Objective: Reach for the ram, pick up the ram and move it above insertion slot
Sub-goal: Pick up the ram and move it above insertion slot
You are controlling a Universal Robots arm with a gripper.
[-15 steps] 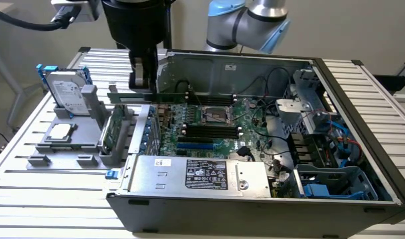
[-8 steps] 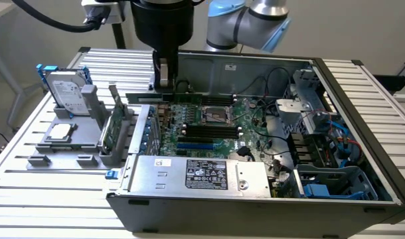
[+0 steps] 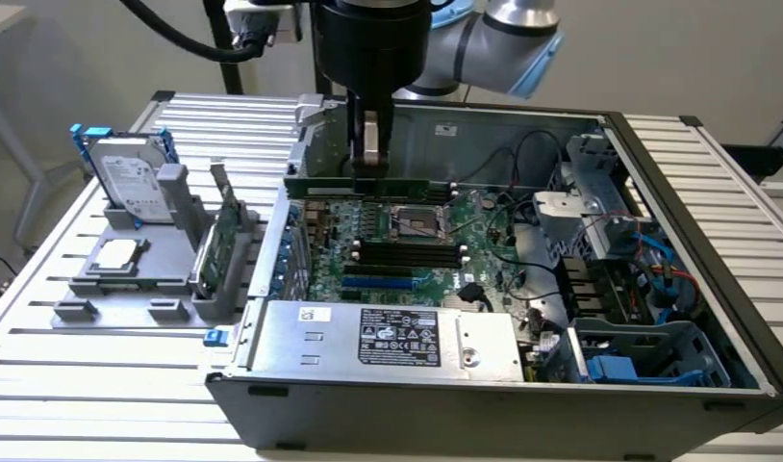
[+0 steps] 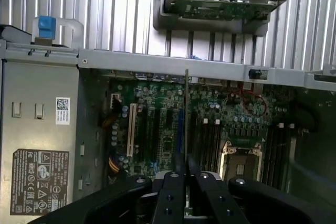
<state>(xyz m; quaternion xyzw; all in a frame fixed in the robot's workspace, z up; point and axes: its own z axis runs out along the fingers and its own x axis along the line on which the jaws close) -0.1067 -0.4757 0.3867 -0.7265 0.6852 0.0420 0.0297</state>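
Note:
My gripper hangs over the far side of the open computer case, shut on the ram. The ram is a long thin green stick held level on its edge, just above the motherboard. The black insertion slots lie a little nearer the camera than the stick, past the processor socket. In the wrist view the ram appears edge-on as a thin line running out from between my fingertips. It lines up beside the dark insertion slots on the board below.
At the exterior view's left, a grey holder carries a silver hard drive and a broader green expansion card. The power supply fills the case's near side. Cables and a drive cage crowd the right side.

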